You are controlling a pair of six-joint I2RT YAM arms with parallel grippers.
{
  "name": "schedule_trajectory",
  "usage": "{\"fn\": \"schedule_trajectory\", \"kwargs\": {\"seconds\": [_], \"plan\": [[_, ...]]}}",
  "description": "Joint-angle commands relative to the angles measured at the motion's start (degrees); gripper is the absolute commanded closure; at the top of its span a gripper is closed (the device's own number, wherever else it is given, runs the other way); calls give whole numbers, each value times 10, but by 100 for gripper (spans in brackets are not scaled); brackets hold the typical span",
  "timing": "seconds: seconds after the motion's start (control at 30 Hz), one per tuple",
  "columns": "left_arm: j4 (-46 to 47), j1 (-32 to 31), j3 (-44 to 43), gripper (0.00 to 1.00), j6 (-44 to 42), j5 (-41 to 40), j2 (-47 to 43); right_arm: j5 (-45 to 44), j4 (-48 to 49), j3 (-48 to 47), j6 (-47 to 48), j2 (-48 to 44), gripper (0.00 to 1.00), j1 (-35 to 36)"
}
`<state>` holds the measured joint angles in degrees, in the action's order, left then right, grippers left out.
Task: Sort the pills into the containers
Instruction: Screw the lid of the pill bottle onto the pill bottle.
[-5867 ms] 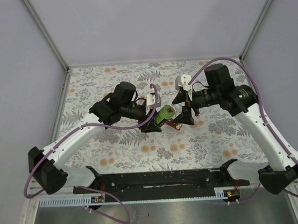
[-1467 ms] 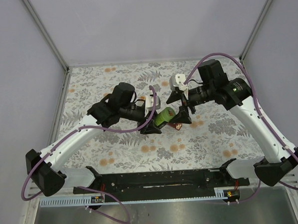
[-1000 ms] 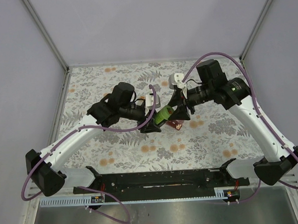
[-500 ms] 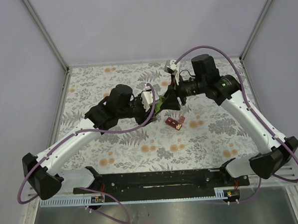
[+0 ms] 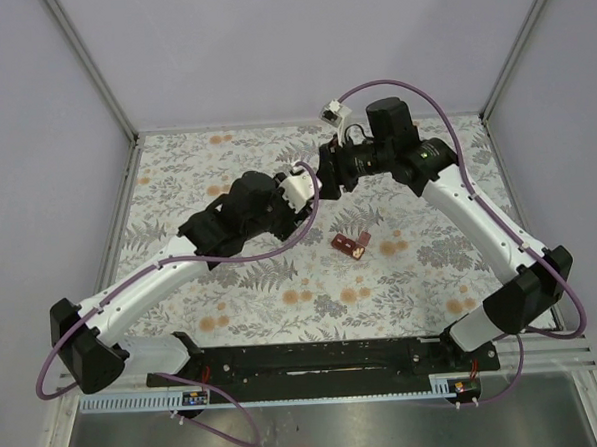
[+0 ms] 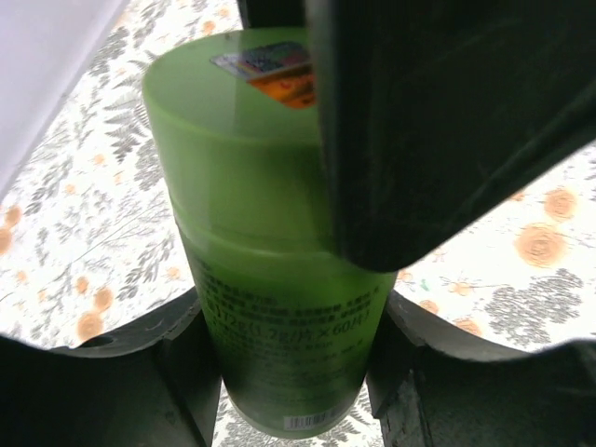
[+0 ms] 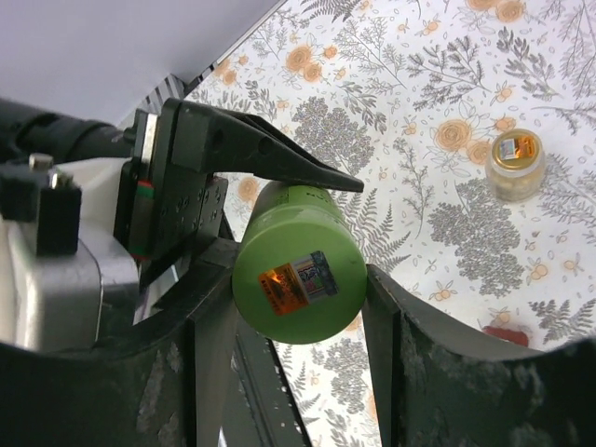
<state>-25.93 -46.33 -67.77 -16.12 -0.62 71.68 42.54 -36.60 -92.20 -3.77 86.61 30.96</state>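
Note:
The green bottle [image 6: 270, 279] is held off the cloth between both grippers. My left gripper [image 6: 289, 372] is shut on its lower body. My right gripper [image 7: 298, 303] is shut on its capped top [image 7: 298, 265], one finger on each side. In the top view the two grippers meet at the far middle, left [image 5: 310, 190] and right [image 5: 328, 172], and hide the bottle. The dark-red pill box [image 5: 350, 244] lies on the cloth just near of them. The small pale-and-orange bottle [image 7: 515, 164] stands upright on the cloth. Pale pills show in the pill box's open compartment.
The floral cloth [image 5: 411, 268] covers the table, with printed orange flowers. Grey walls stand at the far side and on both sides. A black rail [image 5: 316, 358] runs along the near edge between the arm bases.
Both grippers have carried the green bottle from just above the pill box toward the far middle. The pill box now lies uncovered. The right arm has swung left and back.

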Motion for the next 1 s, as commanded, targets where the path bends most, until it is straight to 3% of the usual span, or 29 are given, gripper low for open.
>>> {"fn": "schedule_trajectory", "kwargs": {"seconds": [0.0,0.2,0.47,0.67,0.77,0.97], "plan": [[148,-8,-40,100,-17,-129,10,17,-1,-8,-148,22,96,10],[157,-19,-34,100,-31,-149,13,25,9,-18,-166,34,98,11],[161,-20,-14,100,-25,-131,-1,0,-18,-21,-115,23,99,11],[146,-20,-14,100,-15,-84,-12,-13,-43,-32,-72,9,66,11],[140,-20,-17,100,-13,-69,-12,-16,-51,-37,-60,6,43,11],[135,-20,-22,100,-10,-57,-12,-21,-63,-39,-52,12,20,10]]}}
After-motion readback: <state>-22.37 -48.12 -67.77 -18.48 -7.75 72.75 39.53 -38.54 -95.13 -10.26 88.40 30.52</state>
